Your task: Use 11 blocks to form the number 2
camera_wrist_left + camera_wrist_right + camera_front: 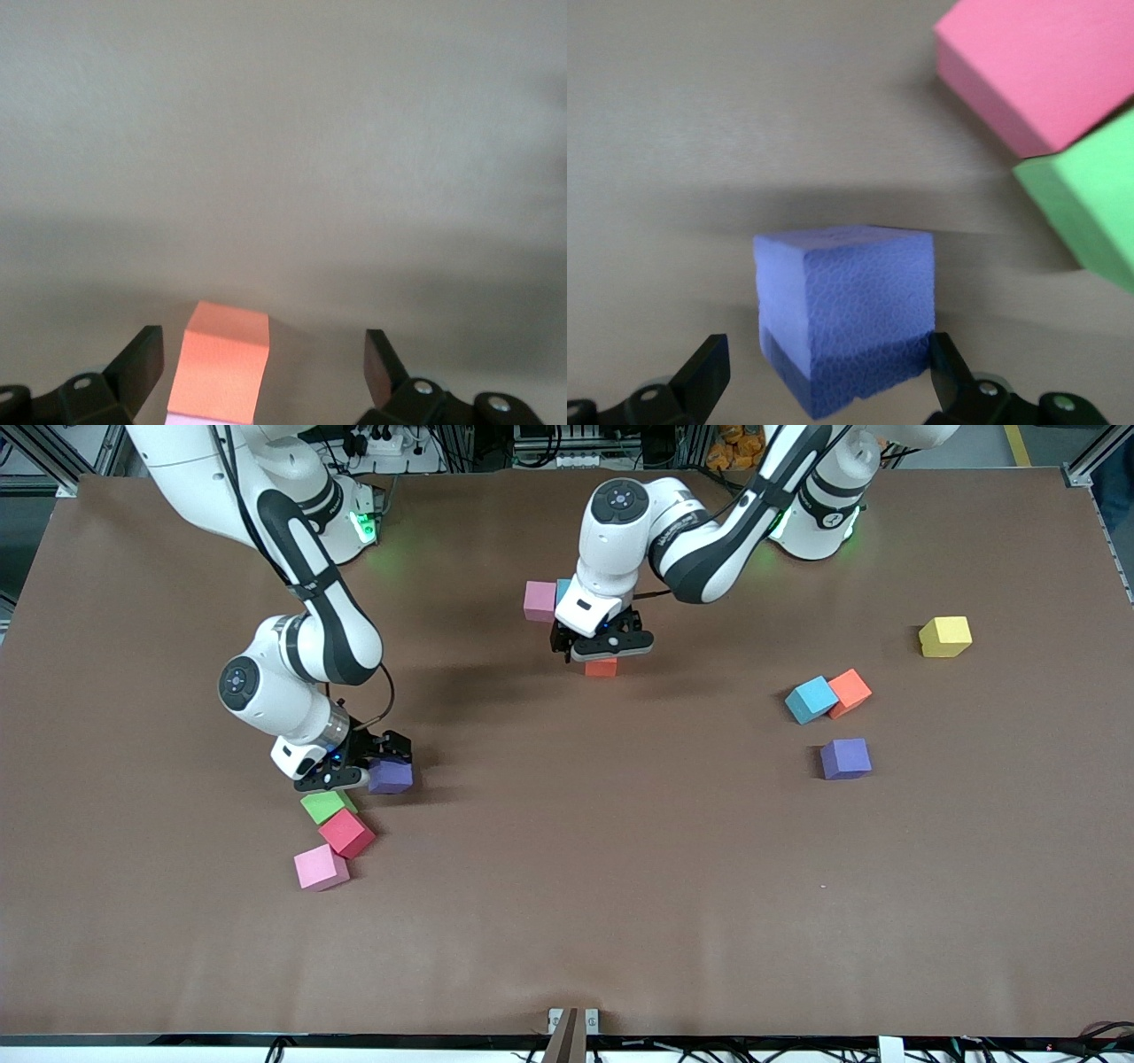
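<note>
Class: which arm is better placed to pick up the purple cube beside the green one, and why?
Right. The right gripper sits open around that purple cube; the left gripper is open over an orange cube.

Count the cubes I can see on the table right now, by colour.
Pink cubes: 3
Light blue cubes: 2
Orange cubes: 2
Purple cubes: 2
Crimson cube: 1
Green cube: 1
Yellow cube: 1
Total: 12

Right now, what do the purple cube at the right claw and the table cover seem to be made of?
The purple cube looks like matte foam: its faces show a fine pebbled texture and no shine. The table cover looks like a brown matte sheet, perhaps paper or felt; faint wrinkles show near the front edge, so I cannot say which.
</note>
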Controlling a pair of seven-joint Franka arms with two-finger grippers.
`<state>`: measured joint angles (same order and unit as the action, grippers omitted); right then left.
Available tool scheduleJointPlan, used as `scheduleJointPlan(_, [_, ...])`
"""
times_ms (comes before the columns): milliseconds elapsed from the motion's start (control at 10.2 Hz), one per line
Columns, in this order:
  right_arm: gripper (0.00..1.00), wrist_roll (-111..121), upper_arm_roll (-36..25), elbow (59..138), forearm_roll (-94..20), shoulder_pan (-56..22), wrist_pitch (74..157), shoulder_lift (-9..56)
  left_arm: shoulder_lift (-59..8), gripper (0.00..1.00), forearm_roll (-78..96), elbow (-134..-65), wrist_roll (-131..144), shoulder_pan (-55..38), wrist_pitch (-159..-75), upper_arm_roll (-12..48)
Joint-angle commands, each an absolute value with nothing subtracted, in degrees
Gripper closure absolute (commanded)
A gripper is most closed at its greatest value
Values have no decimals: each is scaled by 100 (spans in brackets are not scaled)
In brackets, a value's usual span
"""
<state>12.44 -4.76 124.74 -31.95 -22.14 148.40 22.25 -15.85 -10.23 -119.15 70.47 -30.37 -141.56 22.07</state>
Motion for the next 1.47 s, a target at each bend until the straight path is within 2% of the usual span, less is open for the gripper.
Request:
scheduleJointPlan(0, [30,977,-475,12095,-3366,-2338,14775,2329,-1222,0,-1125,-12032,7093,-2595,-14080,2250])
scheduleJointPlan(98, [49,967,-483,11928,-3323,-2355,14774,2390,-1152,0,-1125,-12032,6997,-2410,-14080,2250])
scheduleJointPlan(196, [62,967,-492,11735,-3287,-2347,14757,2478,-1090,0,-1134,-12041,6944,-2173,-14080,2259])
scheduleJointPlan(294, [70,967,-492,11577,-3278,-2347,14722,2557,-1020,0,-1160,-12076,6735,-1953,-13958,2259])
scheduleJointPlan(392, [72,967,-492,11523,-3261,-2347,14722,2610,-880,0,-1160,-12094,6106,-1708,-13670,2259])
scheduleJointPlan(490, [50,967,-492,11496,-3243,-2347,14713,2628,-714,0,-1160,-12129,5630,-1505,-13354,2259])
scheduleJointPlan(588, [38,967,-492,11496,-3243,-2355,14713,2628,-599,0,-1160,-12190,5364,-1355,-13185,2250])
scheduleJointPlan(685, [19,967,-492,11496,-3243,-2355,14722,2628,-511,0,-1160,-12304,5013,-1180,-13175,2250])
scheduleJointPlan(783, [10,967,-492,11479,-3243,-2364,14713,2619,-458,0,-1160,-12383,4592,-969,-13175,2250])
scheduleJointPlan(1077, [0,835,-501,11365,-3226,-2478,14687,2663,-413,0,-1160,-12586,3896,-528,-13175,2215])
scheduleJointPlan(1371, [0,388,-518,11329,-3191,-2749,14739,2777,-448,0,-1160,-12699,2886,-19,-13271,2188])
